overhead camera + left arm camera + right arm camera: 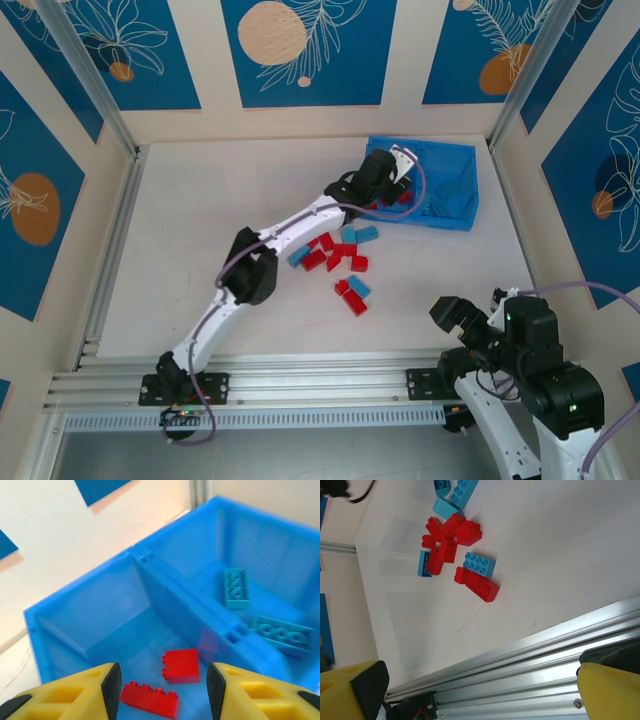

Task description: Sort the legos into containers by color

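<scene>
Left tool [164, 687], upper centre, part-open and empty over the bin [75, 625] compartment holding red legos [181, 666]; right tool [480, 687], lower right, wide open, empty. At centre of the surface [200, 220], loose legos [340, 262]. Risk: left tool seemingly near the divider [175, 600] and could clip it.

Bright blue rectangular plastic bin [442, 223] at the far right of the white table [200, 250].
Two red plastic bricks [181, 665] lie in its left compartment [115, 630], two teal plastic bricks [236, 588] in the right compartment [280, 570]; loose bricks [335, 262] cluster mid-table, in front of it.

The white table [190, 220] fills the middle of the picture. Blue wall panels [300, 80] with pale orange circles [272, 32] stand along the top and both sides. A grey metal rail [320, 385] runs along the bottom.
</scene>
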